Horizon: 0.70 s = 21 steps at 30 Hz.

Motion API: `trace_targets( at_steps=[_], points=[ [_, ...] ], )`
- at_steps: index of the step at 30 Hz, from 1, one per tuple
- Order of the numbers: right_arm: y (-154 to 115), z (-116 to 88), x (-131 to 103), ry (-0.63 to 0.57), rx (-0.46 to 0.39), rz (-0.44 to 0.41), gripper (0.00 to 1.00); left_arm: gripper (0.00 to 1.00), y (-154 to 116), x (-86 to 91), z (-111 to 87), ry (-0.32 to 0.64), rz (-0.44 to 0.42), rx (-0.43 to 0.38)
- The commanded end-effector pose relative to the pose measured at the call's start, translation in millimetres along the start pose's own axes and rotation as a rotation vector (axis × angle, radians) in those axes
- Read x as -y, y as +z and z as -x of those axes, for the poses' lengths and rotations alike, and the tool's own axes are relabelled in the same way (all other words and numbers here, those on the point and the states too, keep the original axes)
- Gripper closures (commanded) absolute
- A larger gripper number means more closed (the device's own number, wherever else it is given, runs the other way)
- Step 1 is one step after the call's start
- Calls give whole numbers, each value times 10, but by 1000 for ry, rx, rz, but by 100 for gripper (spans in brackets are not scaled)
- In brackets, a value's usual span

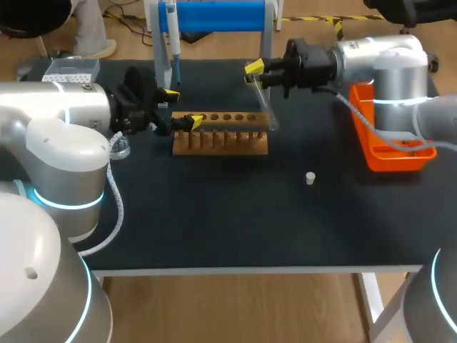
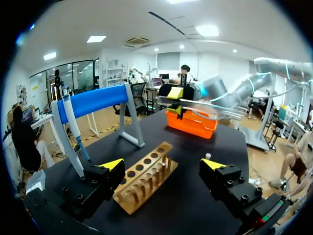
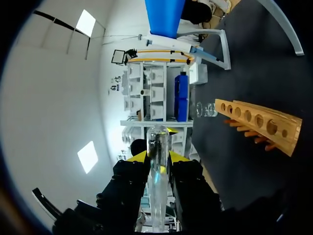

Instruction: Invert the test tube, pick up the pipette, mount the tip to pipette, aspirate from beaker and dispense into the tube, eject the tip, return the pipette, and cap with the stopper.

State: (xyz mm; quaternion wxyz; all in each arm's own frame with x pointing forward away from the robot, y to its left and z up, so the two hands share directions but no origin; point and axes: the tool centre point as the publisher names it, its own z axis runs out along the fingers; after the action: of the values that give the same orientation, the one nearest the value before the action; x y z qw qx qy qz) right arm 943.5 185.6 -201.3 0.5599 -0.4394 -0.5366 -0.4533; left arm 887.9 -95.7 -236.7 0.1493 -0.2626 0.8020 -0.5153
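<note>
My right gripper (image 1: 255,72) is shut on a clear test tube (image 1: 263,106), which slants down over the right end of the wooden rack (image 1: 221,140). In the right wrist view the tube (image 3: 158,161) stands between the yellow-tipped fingers (image 3: 177,157), its rounded end pointing away from the gripper. My left gripper (image 1: 181,107) stands open at the rack's left end; its view shows the rack (image 2: 139,188) lying between its tips. The pipette (image 1: 171,36) hangs on the blue stand (image 1: 221,14). A small white stopper (image 1: 310,178) lies on the mat. A glass beaker (image 1: 120,148) sits by my left arm.
An orange tray (image 1: 389,153) sits at the right under my right arm. A tip box (image 1: 69,69) stands at the back left corner. The dark mat's front half holds only the stopper.
</note>
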Motion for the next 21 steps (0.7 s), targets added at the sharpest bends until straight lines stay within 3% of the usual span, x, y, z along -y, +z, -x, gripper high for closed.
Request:
trace_targets(
  at_steps=[1, 21],
  points=[
    [-14, 13, -16, 11, -1, -5, 100, 0, 6, 3, 3, -1, 2, -1],
    [-16, 2, -7, 29, 6, 44, 100, 0, 6, 3, 3, -1, 2, -1]
  ],
)
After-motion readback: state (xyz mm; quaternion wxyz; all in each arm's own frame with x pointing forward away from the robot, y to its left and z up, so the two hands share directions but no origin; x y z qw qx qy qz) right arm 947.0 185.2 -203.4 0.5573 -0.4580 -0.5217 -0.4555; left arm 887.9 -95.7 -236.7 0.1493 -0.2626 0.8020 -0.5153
